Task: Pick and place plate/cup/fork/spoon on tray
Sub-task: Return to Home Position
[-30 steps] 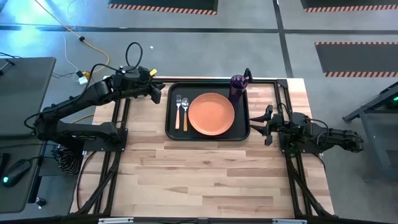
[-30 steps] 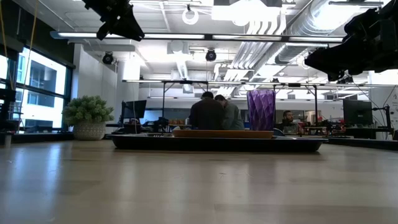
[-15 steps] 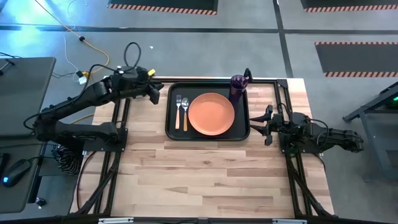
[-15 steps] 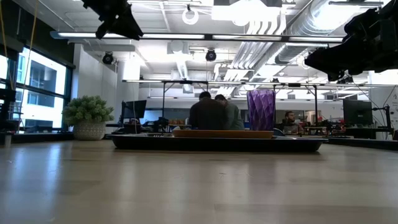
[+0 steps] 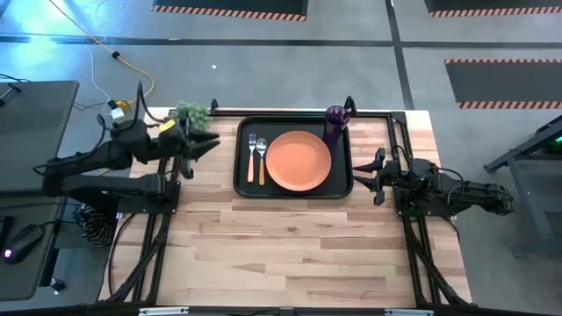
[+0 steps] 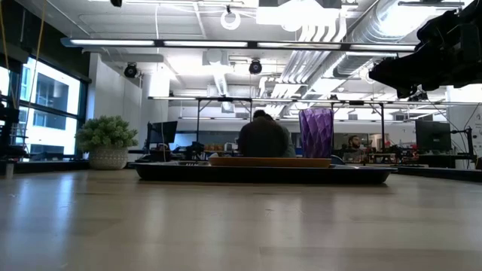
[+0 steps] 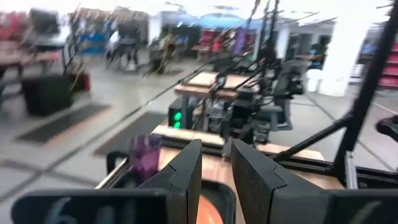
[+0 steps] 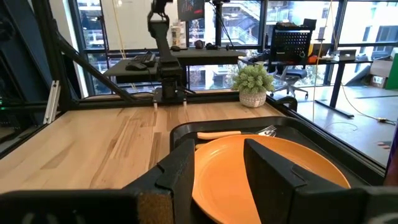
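Four pieces sit on the tray from above: plate central, fork and spoon side by side toward my left arm, cup in the far corner toward the right. Left gripper hangs beside the tray, slightly open; right gripper waits off the opposite edge, partly open. Low view: cup upright. Right wrist: plate beyond parted fingers.

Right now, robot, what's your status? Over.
Left gripper open, left of the black rectangular tray; right gripper open, right of it. Round orange plate, purple tumbler, wooden-handled fork and spoon aboard. Nothing blocking.
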